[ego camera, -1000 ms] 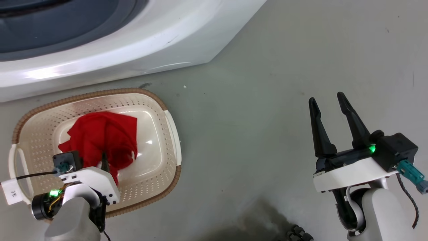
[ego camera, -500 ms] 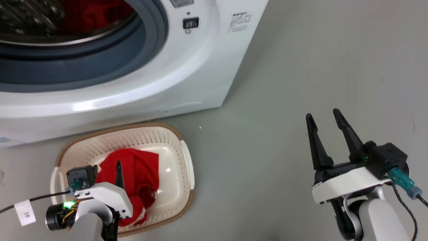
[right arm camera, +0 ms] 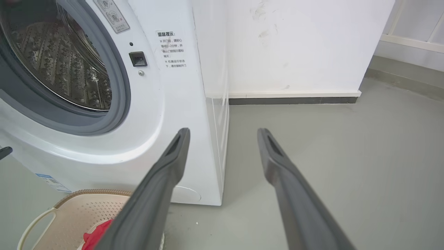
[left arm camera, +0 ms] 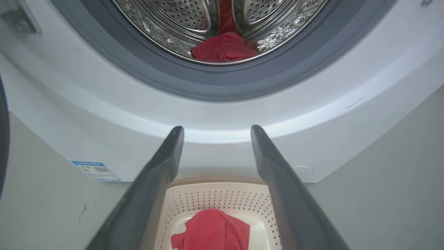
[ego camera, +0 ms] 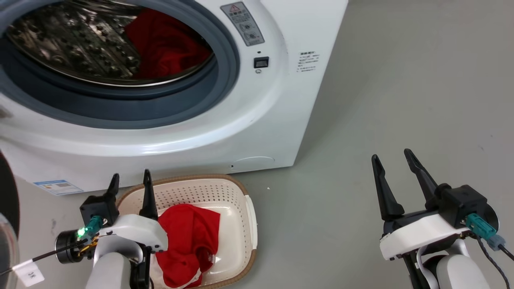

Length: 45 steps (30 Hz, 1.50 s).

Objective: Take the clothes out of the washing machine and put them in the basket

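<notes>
The white washing machine (ego camera: 261,132) (left arm camera: 222,118) (right arm camera: 173,104) stands with its porthole uncovered. A red garment (ego camera: 168,44) (left arm camera: 225,47) lies inside the steel drum. On the floor before it sits the cream basket (ego camera: 245,208) (left arm camera: 222,194) (right arm camera: 66,208), with another red garment (ego camera: 186,241) (left arm camera: 211,232) (right arm camera: 95,236) inside. My left gripper (ego camera: 130,178) (left arm camera: 215,130) is open and empty above the basket's near-left rim, pointing at the machine. My right gripper (ego camera: 393,158) (right arm camera: 223,133) is open and empty over bare floor to the right.
A dark curved door edge (ego camera: 8,192) shows at the far left. Grey floor (ego camera: 381,100) spreads to the right of the machine. A white wall with a dark skirting strip (right arm camera: 295,100) runs behind it. A cable with a paper tag (ego camera: 28,275) hangs from my left wrist.
The head camera has tilted up, bringing the drum and its red garment into view. My left gripper has risen off the garment in the basket, fingers now pointing at the machine.
</notes>
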{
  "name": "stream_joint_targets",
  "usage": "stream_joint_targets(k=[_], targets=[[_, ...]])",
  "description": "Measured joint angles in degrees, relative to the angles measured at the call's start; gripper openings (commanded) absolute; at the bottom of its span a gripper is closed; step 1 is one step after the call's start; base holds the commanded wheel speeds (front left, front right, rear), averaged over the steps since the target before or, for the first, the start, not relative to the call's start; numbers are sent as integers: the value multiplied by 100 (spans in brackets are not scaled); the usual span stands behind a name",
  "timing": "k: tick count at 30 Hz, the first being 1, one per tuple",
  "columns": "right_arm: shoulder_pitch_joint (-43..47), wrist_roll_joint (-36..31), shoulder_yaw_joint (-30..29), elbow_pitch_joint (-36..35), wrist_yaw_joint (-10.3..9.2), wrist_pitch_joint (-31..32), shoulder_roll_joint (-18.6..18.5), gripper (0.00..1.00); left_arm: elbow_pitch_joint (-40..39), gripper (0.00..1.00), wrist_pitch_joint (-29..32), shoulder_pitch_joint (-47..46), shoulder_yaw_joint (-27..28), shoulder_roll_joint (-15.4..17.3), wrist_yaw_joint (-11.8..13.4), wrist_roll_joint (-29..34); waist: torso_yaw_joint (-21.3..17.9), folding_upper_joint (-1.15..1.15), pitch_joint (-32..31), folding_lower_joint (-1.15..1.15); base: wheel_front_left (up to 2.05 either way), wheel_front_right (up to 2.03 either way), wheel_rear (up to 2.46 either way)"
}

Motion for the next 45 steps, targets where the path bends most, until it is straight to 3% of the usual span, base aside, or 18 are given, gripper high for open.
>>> stream_joint_targets(k=[8,12,19,28,45], targets=[[81,-47,-19,-186,0,93,-2,100,-831,100,0,66,62,-93,-77,296,171,0,-71,0,0,0,0],[71,-12,49,-218,0,97,-1,100,-793,100,0,-425,51,94,-196,363,108,0,49,0,0,0,0],[-49,153,148,-151,0,-40,-2,100,-267,100,304,-1593,-37,642,-386,506,-203,0,365,1,0,0,0],[-321,564,367,179,0,-442,-7,100,413,100,1204,-3100,-133,1615,-567,746,-868,0,1064,2,0,0,0],[-736,1201,895,724,0,-782,-9,100,1535,100,2705,-5186,-493,2770,-719,984,-1860,0,2331,2,0,0,0]])
